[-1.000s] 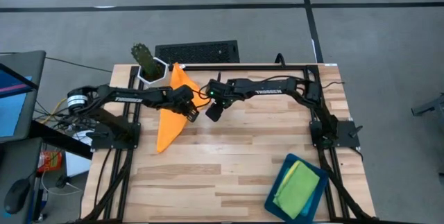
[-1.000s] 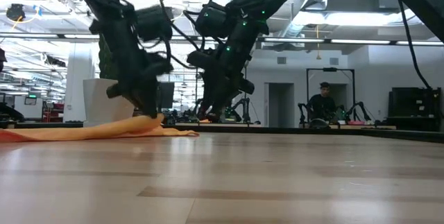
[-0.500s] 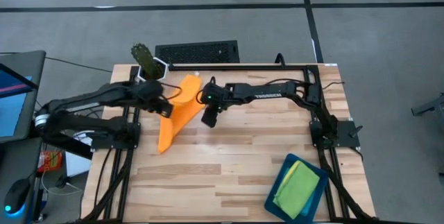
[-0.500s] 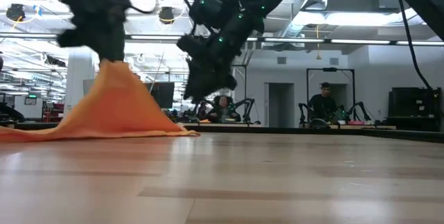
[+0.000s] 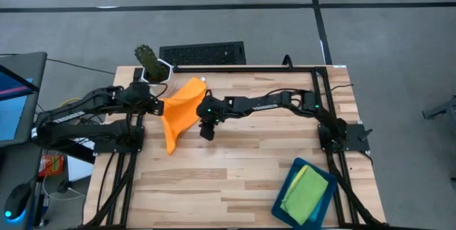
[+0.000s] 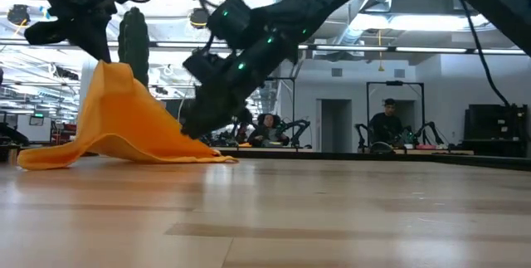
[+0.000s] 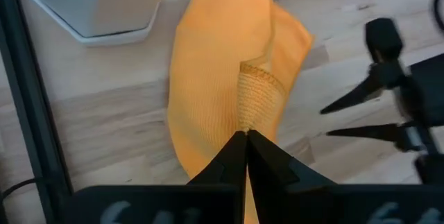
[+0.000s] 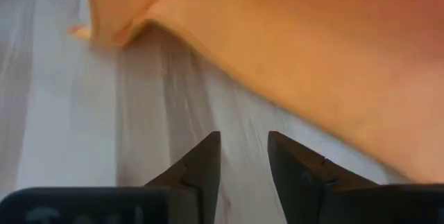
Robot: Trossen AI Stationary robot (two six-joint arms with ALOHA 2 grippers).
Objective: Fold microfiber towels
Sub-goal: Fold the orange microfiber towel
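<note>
Teal tray (image 5: 285, 196) at the table's (image 5: 242, 166) near right corner holds the green towel (image 5: 305, 193) over a blue one (image 5: 293, 174). Right gripper (image 5: 206, 131) – fingers (image 8: 201, 168) slightly parted, empty, low beside the orange towel (image 5: 178, 109). Left gripper (image 5: 159, 105) clenched on its hem, cloth tented. Versus 0.5 s ago: left pulled back leftward, right dropped nearer the cloth's edge.

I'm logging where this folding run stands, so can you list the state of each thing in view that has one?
orange towel: unfolded, one corner lifted off the table, the rest draped down onto the wood.
left gripper: shut on the orange towel's hem, raised.
right gripper: open, low beside the orange towel's edge, holding nothing.
green towel: lying in the tray on the light blue towel.
light blue towel: in the tray, under the green towel.
</note>
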